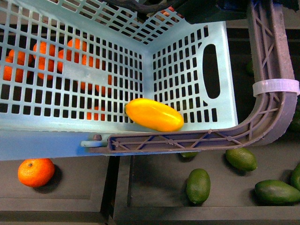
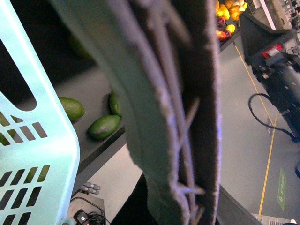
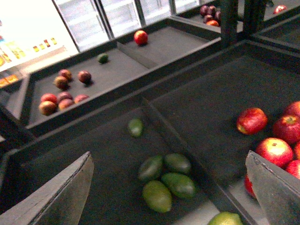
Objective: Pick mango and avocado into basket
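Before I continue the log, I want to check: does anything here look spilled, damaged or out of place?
Nothing stands out. The smooth yellow-orange mango lies whole inside the light teal plastic basket, and the dull green avocados lie in their dark tray.

The right end effector (image 3: 168, 153) of the ARX robot shows two flat, dull grey fingers (image 3: 70, 192), wedge-shaped with straight edges and pale, lightly scuffed matte faces.

Plastic basket, glossy fruit
Basket (image 1: 56, 123) smooth matt teal plastic; mango (image 1: 154, 115) glossy and smooth; avocados (image 3: 157, 196) under right gripper (image 3: 168, 154) dull-skinned.
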